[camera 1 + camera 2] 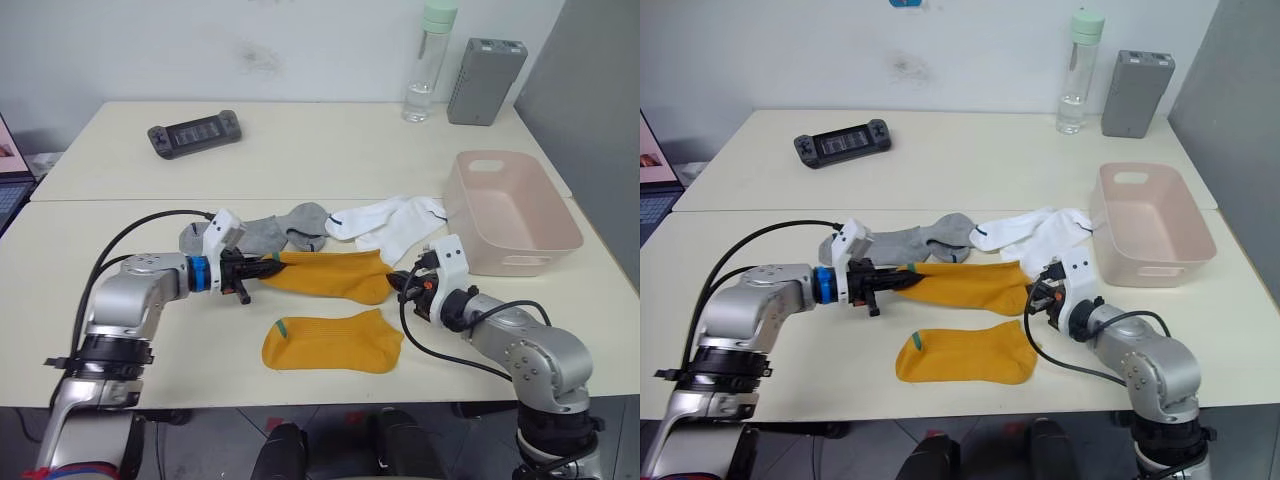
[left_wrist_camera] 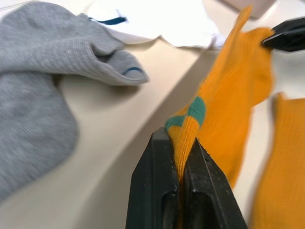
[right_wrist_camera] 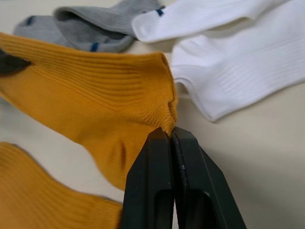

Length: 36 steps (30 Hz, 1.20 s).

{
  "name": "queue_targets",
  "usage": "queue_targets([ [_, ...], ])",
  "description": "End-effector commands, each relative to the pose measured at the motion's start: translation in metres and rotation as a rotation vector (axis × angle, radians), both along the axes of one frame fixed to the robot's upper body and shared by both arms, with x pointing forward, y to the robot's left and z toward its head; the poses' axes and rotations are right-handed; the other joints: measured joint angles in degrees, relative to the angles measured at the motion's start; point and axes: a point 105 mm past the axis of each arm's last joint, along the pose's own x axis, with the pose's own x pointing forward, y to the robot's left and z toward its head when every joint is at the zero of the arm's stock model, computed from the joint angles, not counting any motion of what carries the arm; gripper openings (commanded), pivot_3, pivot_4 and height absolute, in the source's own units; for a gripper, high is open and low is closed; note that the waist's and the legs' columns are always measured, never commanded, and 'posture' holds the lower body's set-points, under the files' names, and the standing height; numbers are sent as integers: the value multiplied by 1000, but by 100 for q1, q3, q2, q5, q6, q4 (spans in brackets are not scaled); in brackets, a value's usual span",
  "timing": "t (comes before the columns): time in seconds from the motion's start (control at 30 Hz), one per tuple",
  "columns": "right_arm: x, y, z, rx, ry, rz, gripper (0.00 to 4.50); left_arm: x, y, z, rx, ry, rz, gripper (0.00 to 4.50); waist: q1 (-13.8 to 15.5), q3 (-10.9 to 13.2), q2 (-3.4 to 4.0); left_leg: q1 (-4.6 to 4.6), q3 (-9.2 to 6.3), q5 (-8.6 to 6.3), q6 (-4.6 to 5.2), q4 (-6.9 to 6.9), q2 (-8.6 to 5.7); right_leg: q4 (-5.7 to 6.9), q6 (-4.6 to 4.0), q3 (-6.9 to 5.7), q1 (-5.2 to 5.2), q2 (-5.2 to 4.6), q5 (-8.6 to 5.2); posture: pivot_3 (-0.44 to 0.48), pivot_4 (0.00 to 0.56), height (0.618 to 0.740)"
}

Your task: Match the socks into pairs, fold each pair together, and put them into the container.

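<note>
Beige table point(image 1: 150, 350) holds pink container point(image 1: 560, 235), nothing visible inside.

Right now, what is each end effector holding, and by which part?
Both grip one orange sock: left end effector shut on its green-tipped end, right end effector pinching the opposite end.

Right gripper point(image 3: 172, 136) fingers pinch the orange sock point(image 3: 95, 90) edge; white socks point(image 3: 238, 62) and grey socks point(image 3: 100, 24) lie beyond

Two cream tables point(image 1: 300, 150) stand against a white wall point(image 1: 200, 40).
</note>
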Motion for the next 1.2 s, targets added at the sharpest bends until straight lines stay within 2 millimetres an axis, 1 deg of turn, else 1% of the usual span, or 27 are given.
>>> queue_targets([
  [0.03,-19,1,26,91,-1,110,38,-28,-2,21,-79,112,-57,0,0,0,0,0,1,0,0,0,0,1,0,0,0,0,0,0,150,740],
  [0.1,-29,-1,30,125,32,156,38,-45,-1,17,-91,198,-70,0,-3,0,1,2,0,0,0,-2,1,-1,0,0,1,0,0,0,150,740],
  [0.23,-45,-5,33,124,67,222,38,-70,1,8,-125,349,-63,0,1,0,2,6,2,0,1,-6,2,-1,-1,1,2,0,-1,0,150,740],
  [0.3,-55,-4,31,117,83,264,38,-80,-1,-1,-96,371,-73,0,1,0,2,7,2,0,1,-6,3,-1,-1,1,2,1,-1,0,150,740],
  [0.4,-65,-3,24,99,116,295,38,-88,-5,-15,-51,359,-70,0,6,0,2,12,6,-1,0,-7,4,-3,0,3,6,0,-1,0,150,740],
  [0.47,-68,-4,15,90,151,280,38,-89,-8,-26,-32,342,-52,0,16,0,2,13,7,0,0,-8,4,-5,0,4,7,0,-2,0,150,740],
  [0.57,-69,-5,3,48,190,247,38,-81,-13,-37,-29,291,-3,0,37,0,2,19,13,0,0,-9,3,-6,0,8,12,0,-2,0,150,740],
  [0.67,-70,-6,-10,-8,224,231,38,-82,-19,-48,-3,283,-5,0,49,0,2,35,14,-1,0,-9,2,-12,1,8,31,0,-2,0,150,740],
  [0.83,-73,-10,-21,-67,244,233,38,-78,-22,-51,-2,250,2,0,56,0,2,58,19,-1,0,-15,2,-15,2,13,51,0,-4,0,150,740],
  [0.9,-73,-11,-23,-63,245,227,38,-75,-19,-52,1,248,18,0,56,0,2,67,19,-1,1,-16,2,-16,3,13,60,1,-5,0,150,740],
  [0.97,-73,-13,-24,-76,243,226,38,-74,-18,-52,10,246,17,0,55,0,2,75,19,-1,1,-19,2,-16,27,13,67,1,-21,0,150,740],
  [1.2,-75,-13,-28,-95,249,237,38,-69,-20,-59,50,254,0,0,64,0,2,79,19,-1,1,-19,2,-17,28,14,72,2,-23,0,150,740],
])
